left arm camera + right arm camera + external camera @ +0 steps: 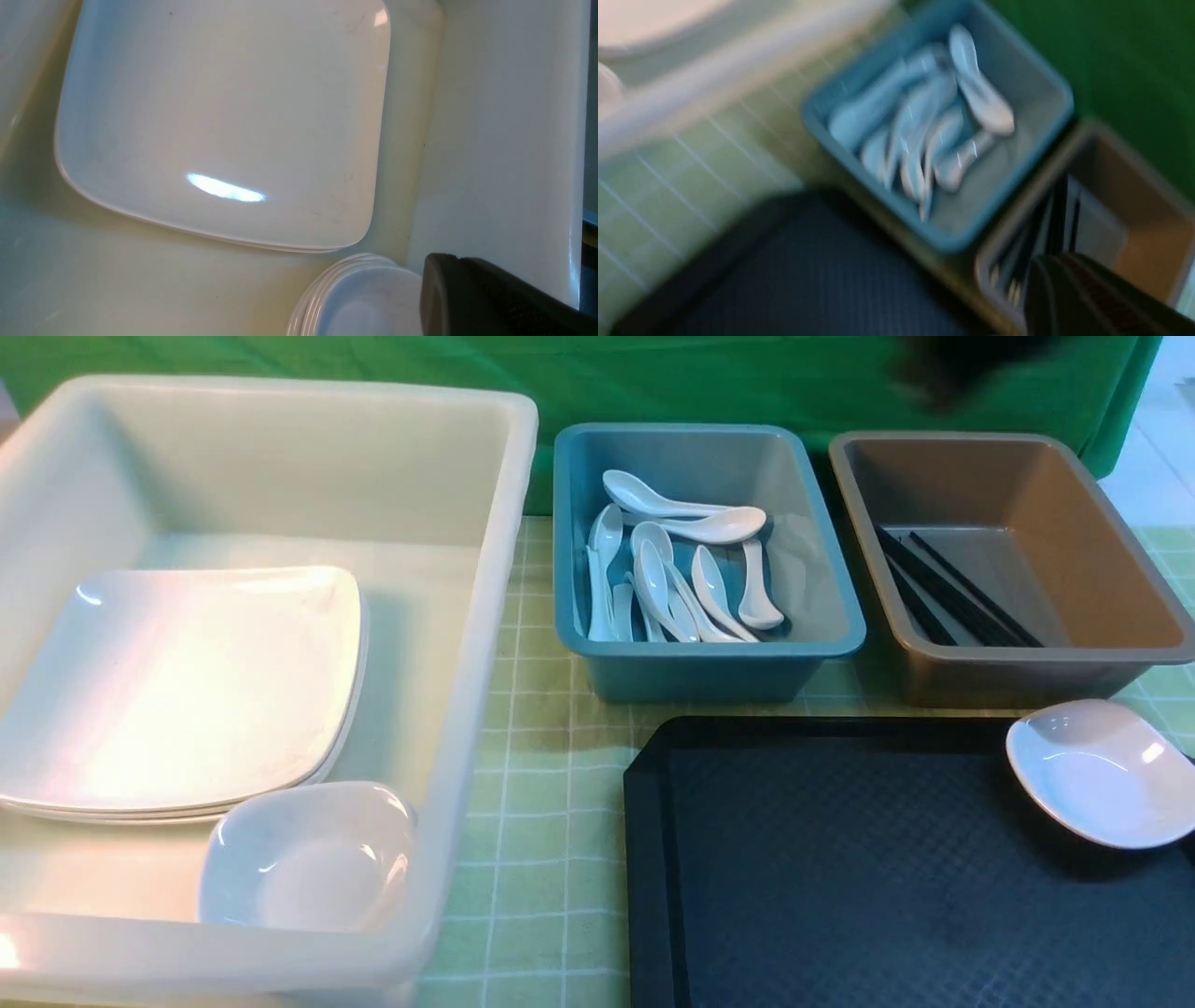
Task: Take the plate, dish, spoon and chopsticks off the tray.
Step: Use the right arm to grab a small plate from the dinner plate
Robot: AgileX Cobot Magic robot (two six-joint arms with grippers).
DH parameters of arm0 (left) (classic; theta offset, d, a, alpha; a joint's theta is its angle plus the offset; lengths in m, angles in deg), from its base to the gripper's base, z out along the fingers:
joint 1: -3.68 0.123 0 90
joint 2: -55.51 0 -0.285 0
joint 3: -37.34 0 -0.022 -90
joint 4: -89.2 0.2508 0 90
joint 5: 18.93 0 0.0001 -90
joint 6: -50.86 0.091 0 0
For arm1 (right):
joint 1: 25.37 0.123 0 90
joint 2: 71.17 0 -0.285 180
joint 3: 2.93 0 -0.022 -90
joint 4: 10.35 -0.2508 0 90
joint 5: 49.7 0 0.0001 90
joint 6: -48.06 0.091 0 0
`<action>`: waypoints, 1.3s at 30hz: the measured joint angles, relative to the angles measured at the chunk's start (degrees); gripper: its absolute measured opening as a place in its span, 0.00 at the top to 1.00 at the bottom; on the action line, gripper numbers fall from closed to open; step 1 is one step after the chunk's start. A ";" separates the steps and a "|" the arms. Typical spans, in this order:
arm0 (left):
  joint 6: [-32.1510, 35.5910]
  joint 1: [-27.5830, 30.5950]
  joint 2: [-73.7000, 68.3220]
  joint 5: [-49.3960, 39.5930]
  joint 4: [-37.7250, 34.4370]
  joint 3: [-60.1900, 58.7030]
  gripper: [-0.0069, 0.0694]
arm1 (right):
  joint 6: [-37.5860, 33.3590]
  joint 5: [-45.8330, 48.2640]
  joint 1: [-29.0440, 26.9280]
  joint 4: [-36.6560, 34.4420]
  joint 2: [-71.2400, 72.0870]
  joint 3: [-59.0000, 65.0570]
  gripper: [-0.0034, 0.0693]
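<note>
Only a small white dish (pixel 1102 773) is left, on the far right corner of the black tray (pixel 840 859) — plates (pixel 187 681), spoons (pixel 681 579), chopsticks (pixel 952 588) already binned — with jaws on the left arm (pixel 490 298) and right arm (pixel 1083 298) together, and its glossy rim could slip from a shallow pinch and skid onto the desk (pixel 541 821).

Below your right gripper (pixel 1087 298), the walls of the brown plastic bin (pixel 1102 658) and the thin black chopsticks (pixel 952 588) inside block descent. Nearer you, the flat black textured tray (pixel 840 877) lies open, except a small white rounded dish (pixel 1102 770) at its far right corner.
</note>
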 joint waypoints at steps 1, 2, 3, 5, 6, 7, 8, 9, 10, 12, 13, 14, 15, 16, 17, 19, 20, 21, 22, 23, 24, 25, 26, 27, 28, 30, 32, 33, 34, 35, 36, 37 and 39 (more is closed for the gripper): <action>0.00 0.00 0.00 0.00 0.00 0.00 0.92 | 0.71 0.15 -4.01 -0.89 1.96 6.28 0.94; 0.00 0.00 0.00 0.00 0.00 0.00 0.92 | 1.26 0.21 -6.50 -1.30 2.57 9.93 0.92; 0.00 0.00 0.00 0.00 0.07 0.00 0.92 | 1.57 0.14 -8.83 -1.42 2.76 13.60 0.90; 0.00 0.00 0.00 0.00 0.07 0.00 0.92 | 2.01 -1.53 -13.94 -1.74 1.88 22.67 0.83; 0.00 0.00 0.00 0.00 0.07 0.00 0.92 | 2.13 -2.16 -14.31 -1.79 1.50 24.40 0.81; 0.00 0.00 0.00 0.00 0.07 0.00 0.92 | 2.29 -4.58 -16.22 -2.03 0.12 29.07 0.74; 0.00 0.00 0.00 0.00 0.07 0.00 0.92 | 2.40 -7.85 -17.83 -2.21 -1.50 33.56 0.68; 0.00 0.00 0.00 0.00 0.23 0.00 0.92 | 2.48 -10.10 -18.63 -2.35 -2.91 35.97 0.62; 0.00 0.00 0.00 0.00 0.23 0.00 0.92 | 2.52 -11.82 -19.13 -2.42 -4.33 37.38 0.58; 0.00 0.00 0.00 0.00 0.27 0.00 0.92 | 2.59 -15.03 -19.68 -2.36 -6.50 38.95 0.49; 0.00 0.00 0.00 0.00 0.34 0.00 0.92 | 2.65 -16.44 -19.81 -2.17 -7.75 39.25 0.46; 0.00 0.00 0.00 0.00 0.40 0.00 0.92 | 2.65 -18.67 -19.81 -1.89 -8.88 39.31 0.43; 0.00 0.00 0.00 0.00 0.40 0.00 0.92 | 2.65 -20.49 -19.81 -1.57 -10.06 39.31 0.41; 0.00 0.00 0.00 0.00 0.40 0.00 0.92 | 2.65 -22.03 -19.81 -1.12 -10.77 39.31 0.41; 0.00 0.00 0.00 0.00 0.40 0.00 0.92 | 2.78 -23.68 -19.81 0.23 -11.99 39.31 0.40; 0.00 0.00 0.00 0.00 0.40 0.00 0.92 | 3.41 -25.20 -19.81 2.82 -13.87 39.31 0.40; 0.00 0.00 0.00 0.00 0.40 0.00 0.92 | 4.07 -25.73 -19.81 3.82 -14.77 39.31 0.40; 0.00 0.00 0.00 -0.05 0.40 0.00 0.92 | 4.55 -26.16 -19.81 4.49 -15.70 39.31 0.40; 0.00 0.00 0.00 -0.05 0.40 0.00 0.92 | 4.79 -26.42 -19.81 5.13 -16.26 39.31 0.40; 0.00 0.00 0.00 -0.05 0.40 0.00 0.92 | 4.93 -26.55 -19.81 5.26 -16.66 39.31 0.40; 0.00 0.00 0.00 -0.05 0.40 0.00 0.92 | 5.07 -26.82 -19.81 5.74 -17.25 39.31 0.40; 0.00 0.00 0.00 -0.05 0.40 0.00 0.92 | 5.51 -27.17 -19.81 6.55 -18.71 39.31 0.40; 0.00 0.00 0.00 -0.05 0.40 0.00 0.92 | 5.74 -27.46 -19.81 7.25 -19.71 39.31 0.40; 0.00 0.00 0.00 -0.05 0.40 0.00 0.92 | 5.97 -27.65 -19.81 8.20 -20.85 39.31 0.39; 0.00 0.00 0.00 -0.05 0.40 0.00 0.92 | 6.19 -27.72 -19.81 8.60 -21.54 39.31 0.39; 0.00 0.00 0.00 -0.05 0.40 0.00 0.92 | 6.91 -27.84 -19.81 9.55 -22.40 39.37 0.39; 0.00 0.00 0.00 -0.05 0.40 0.00 0.92 | 7.70 -27.91 -19.81 10.73 -23.14 39.37 0.39; 0.00 0.00 0.00 -0.10 0.40 0.00 0.92 | 7.88 -27.91 -19.81 11.38 -23.27 39.37 0.39; 0.00 0.00 0.00 -0.35 0.40 0.00 0.92 | 7.92 -27.91 -19.81 11.76 -23.27 39.37 0.40; 0.00 0.00 0.00 -0.45 0.40 0.00 0.92 | 7.92 -27.91 -19.81 11.84 -23.27 39.37 0.40; 0.00 0.00 0.00 -0.80 0.40 0.00 0.92 | 8.20 -27.96 -19.81 12.67 -23.33 39.37 0.42; 0.00 0.00 0.00 -1.03 0.40 0.00 0.92 | 8.33 -27.96 -19.81 13.26 -23.33 39.37 0.46; 0.00 0.00 0.00 -1.24 0.40 0.00 0.92 | 8.30 -27.98 -19.81 14.45 -23.40 39.37 0.61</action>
